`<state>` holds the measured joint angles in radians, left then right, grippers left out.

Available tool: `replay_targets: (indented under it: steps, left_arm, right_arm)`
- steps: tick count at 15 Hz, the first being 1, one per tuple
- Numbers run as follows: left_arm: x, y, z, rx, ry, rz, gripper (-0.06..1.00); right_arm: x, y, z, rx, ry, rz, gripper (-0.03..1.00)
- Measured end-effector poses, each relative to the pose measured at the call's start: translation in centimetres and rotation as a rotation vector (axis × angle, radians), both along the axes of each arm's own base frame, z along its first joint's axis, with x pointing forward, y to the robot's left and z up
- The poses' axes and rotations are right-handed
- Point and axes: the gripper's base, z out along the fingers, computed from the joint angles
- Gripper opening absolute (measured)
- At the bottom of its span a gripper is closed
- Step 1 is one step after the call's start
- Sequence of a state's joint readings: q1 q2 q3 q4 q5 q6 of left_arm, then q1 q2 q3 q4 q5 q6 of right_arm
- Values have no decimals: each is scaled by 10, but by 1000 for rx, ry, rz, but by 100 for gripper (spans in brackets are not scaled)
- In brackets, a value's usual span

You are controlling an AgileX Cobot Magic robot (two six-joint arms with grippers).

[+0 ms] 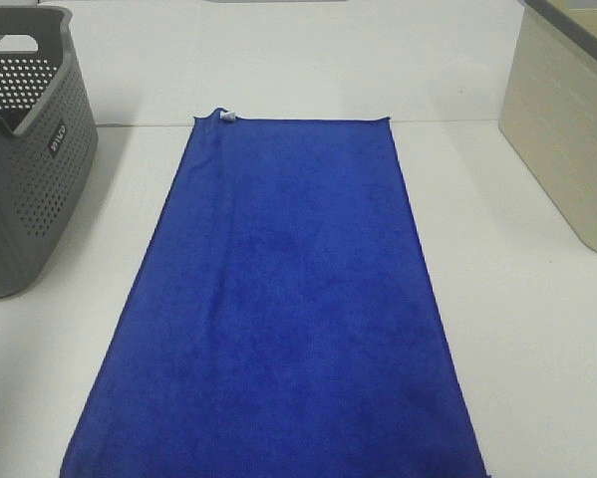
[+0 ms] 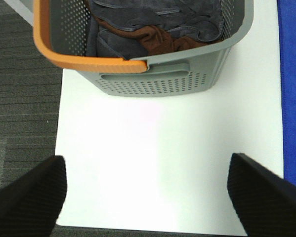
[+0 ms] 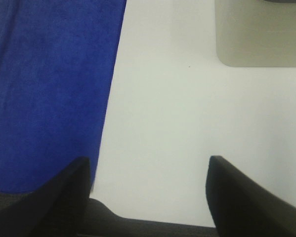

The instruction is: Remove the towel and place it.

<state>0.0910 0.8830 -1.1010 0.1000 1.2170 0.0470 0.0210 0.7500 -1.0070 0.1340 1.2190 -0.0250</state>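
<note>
The royal-blue towel (image 1: 283, 309) lies flat and spread out on the white table, its small white tag (image 1: 227, 116) at the far left corner. Its edge shows in the left wrist view (image 2: 292, 84) and it fills one side of the right wrist view (image 3: 44, 94). My left gripper (image 2: 148, 192) is open and empty above bare table near the front edge, between the grey basket (image 2: 157, 81) and the towel. My right gripper (image 3: 148, 192) is open and empty above bare table beside the towel's right edge. Neither gripper shows in the exterior high view.
The grey perforated basket (image 1: 24, 159) stands at the left, with an orange handle (image 2: 73, 59) and dark and brown cloths (image 2: 148, 29) inside. A beige bin (image 1: 567, 129) stands at the right and shows in the right wrist view (image 3: 259, 34). Dark carpet (image 2: 19, 98) lies beyond the table edge.
</note>
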Motion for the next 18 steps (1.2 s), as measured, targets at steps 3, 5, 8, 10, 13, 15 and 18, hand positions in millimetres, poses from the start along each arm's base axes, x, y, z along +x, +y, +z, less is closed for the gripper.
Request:
replay_targets:
  steps: [3, 5, 8, 10, 13, 15, 18]
  left_arm:
    - [-69, -2, -19, 43, -122, 32, 83]
    - [-109, -5, -58, 57, -211, 32, 83]
    - [-136, -8, -94, 63, -279, 33, 83]
    - [-152, -9, -105, 69, -359, 34, 83]
    - [-156, -11, -107, 59, -380, 27, 83]
    - [-155, -16, -107, 9, -389, -2, 83]
    - [-155, -22, -107, -28, -387, -56, 83]
  right_arm:
    - [-45, -3, -26, -21, -71, -10, 66]
    - [-61, -6, -60, -38, -126, -26, 66]
    - [-73, -6, -90, -39, -158, -31, 66]
    - [-81, -7, -99, -37, -218, -35, 66]
    - [-96, -7, -106, -40, -321, -33, 66]
    - [-105, -7, -105, -47, -389, -27, 66]
    - [-111, -7, -116, -55, -317, -15, 66]
